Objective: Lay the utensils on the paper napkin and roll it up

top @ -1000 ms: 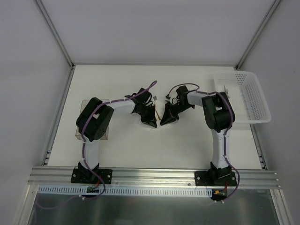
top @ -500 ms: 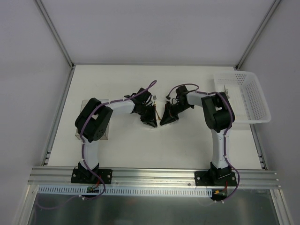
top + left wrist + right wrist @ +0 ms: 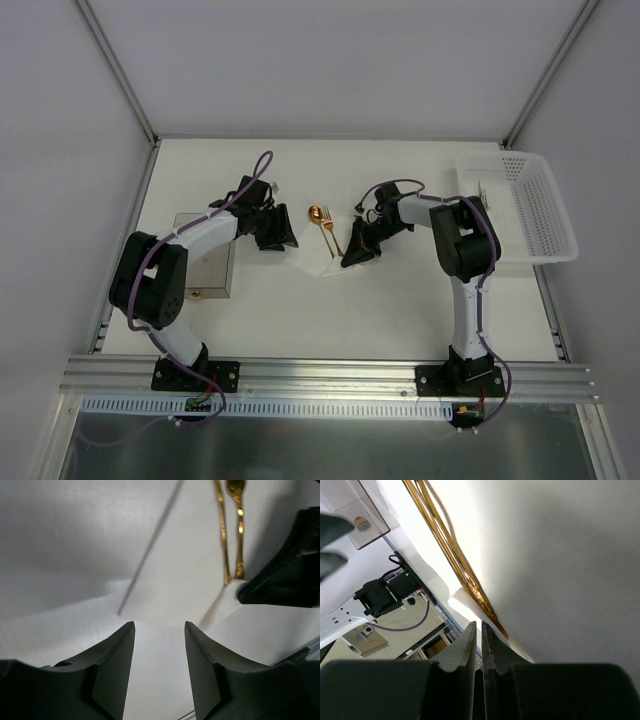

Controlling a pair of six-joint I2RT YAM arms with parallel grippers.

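Gold utensils [image 3: 325,228] on paper napkin [image 3: 312,258], frame centre. One left end effector [image 3: 159,626], open, empty. One right end effector [image 3: 478,626], closed at its corner. Advised: roll tight, cutlery parallel.

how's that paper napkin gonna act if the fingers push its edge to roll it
Probably floppy: the napkin is a thin sheet, and one edge casts a shadow as if lifted off the table. It is likely very light, so a push may slide or crumple it. The gold utensils lying on it should help pin it.
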